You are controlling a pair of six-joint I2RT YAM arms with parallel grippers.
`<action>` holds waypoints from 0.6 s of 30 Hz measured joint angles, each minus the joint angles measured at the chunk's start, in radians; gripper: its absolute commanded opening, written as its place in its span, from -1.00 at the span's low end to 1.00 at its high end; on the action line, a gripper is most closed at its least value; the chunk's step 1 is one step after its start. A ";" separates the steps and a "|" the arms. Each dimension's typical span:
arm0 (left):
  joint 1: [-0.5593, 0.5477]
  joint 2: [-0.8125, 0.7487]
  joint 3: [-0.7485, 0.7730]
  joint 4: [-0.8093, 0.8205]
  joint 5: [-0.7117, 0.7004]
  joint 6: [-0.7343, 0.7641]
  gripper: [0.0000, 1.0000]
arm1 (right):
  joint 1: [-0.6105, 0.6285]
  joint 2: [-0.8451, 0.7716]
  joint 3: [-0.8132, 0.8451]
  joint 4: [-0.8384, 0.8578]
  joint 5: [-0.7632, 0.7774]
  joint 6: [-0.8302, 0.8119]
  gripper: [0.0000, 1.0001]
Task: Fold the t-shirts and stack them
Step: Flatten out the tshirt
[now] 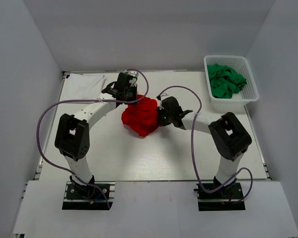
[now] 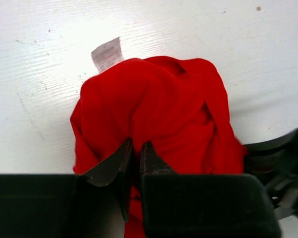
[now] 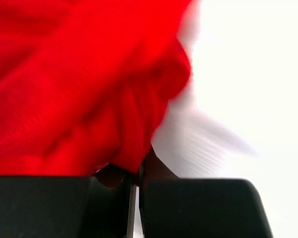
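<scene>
The bright red t-shirt (image 1: 140,116) is a crumpled lump at the table's middle. My left gripper (image 1: 130,98) is at its far left edge, shut on a fold of the red cloth (image 2: 154,114); a white label (image 2: 107,53) sticks out behind. My right gripper (image 1: 161,115) is at the lump's right side, shut on red cloth (image 3: 79,99). A folded white t-shirt (image 1: 83,84) lies flat at the far left corner. Green t-shirts (image 1: 226,80) lie bunched in the basket.
A white lattice basket (image 1: 252,89) stands at the far right corner of the white table (image 1: 139,158). Grey walls enclose the table on three sides. Purple cables loop over both arms.
</scene>
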 measured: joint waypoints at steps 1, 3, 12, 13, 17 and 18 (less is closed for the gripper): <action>0.003 -0.006 0.001 -0.001 -0.003 0.001 -0.90 | -0.002 -0.022 -0.010 -0.001 0.047 0.005 -1.00; 0.008 -0.027 0.001 0.000 -0.014 0.005 -0.90 | -0.008 -0.089 -0.030 -0.011 0.143 0.008 -1.00; 0.010 -0.248 0.029 0.052 -0.127 0.045 -0.90 | -0.111 -0.373 -0.015 -0.043 0.475 -0.008 -1.00; 0.010 -0.266 0.030 0.062 -0.138 0.047 -0.90 | -0.126 -0.397 -0.010 -0.049 0.496 -0.013 -1.00; 0.002 -0.318 0.029 0.080 -0.172 0.053 -0.90 | -0.160 -0.500 0.005 -0.058 0.546 -0.051 -1.00; 0.000 -0.324 0.029 0.083 -0.185 0.058 -0.90 | -0.165 -0.527 0.010 -0.062 0.559 -0.065 -1.00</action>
